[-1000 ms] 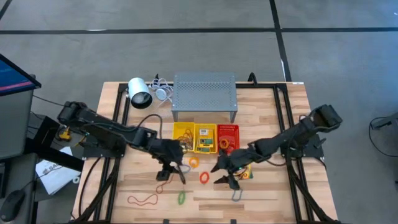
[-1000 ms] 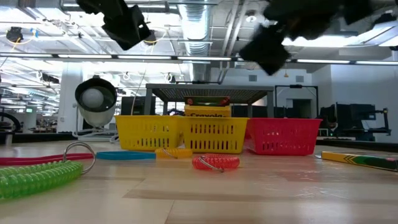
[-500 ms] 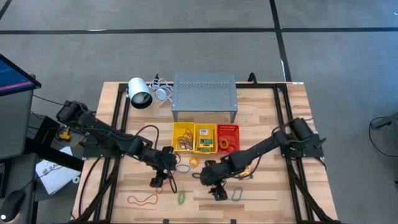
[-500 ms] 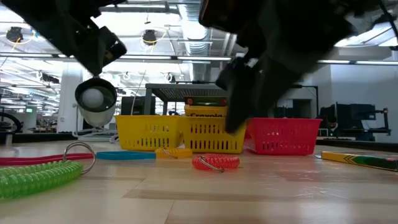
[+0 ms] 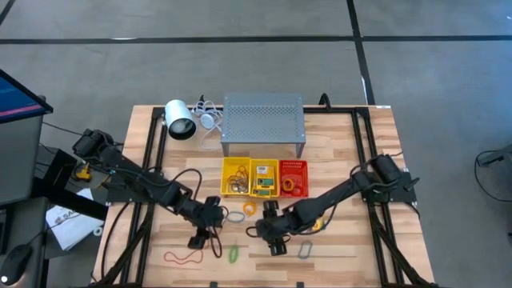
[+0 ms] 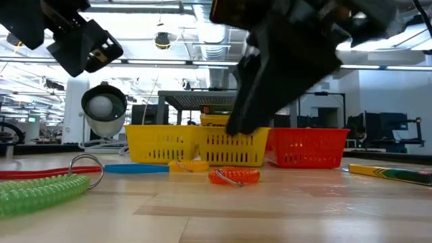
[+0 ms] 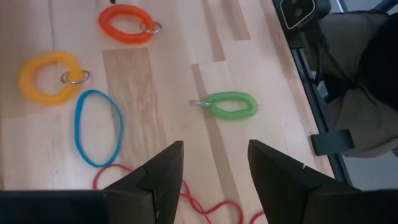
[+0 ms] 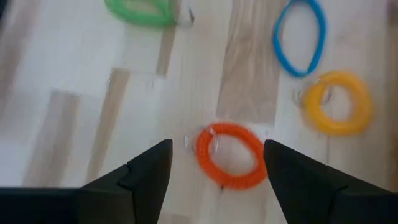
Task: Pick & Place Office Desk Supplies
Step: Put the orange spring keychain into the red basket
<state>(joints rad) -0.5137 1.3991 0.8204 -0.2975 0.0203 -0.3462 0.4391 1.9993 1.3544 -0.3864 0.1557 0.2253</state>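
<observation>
An orange coil ring [image 8: 230,155] lies flat on the wood. My right gripper [image 8: 217,177] hangs open above it, pointing steeply down, one finger on either side and clear of it [image 6: 233,177]. My left gripper [image 7: 214,171] is open over bare wood, between a green coil ring [image 7: 231,104], a blue band [image 7: 98,127] and a red rubber band [image 7: 199,205]. A yellow coil ring [image 5: 250,208] lies near the baskets. A crayon box [image 6: 391,174] lies at the right, under my right arm.
Two yellow baskets [image 5: 236,178] and a red one [image 5: 293,178] stand mid-table, in front of the grey perforated stand [image 5: 264,120]. A white lamp [image 5: 180,120] is at the far left. A grey clip [image 5: 306,251] lies near the front edge.
My right gripper has swung toward the table's left, sunk and tipped more steeply down, and now stands over the orange coil ring. My left gripper has gone toward the near edge, a little left, and lower. Both have stayed open.
</observation>
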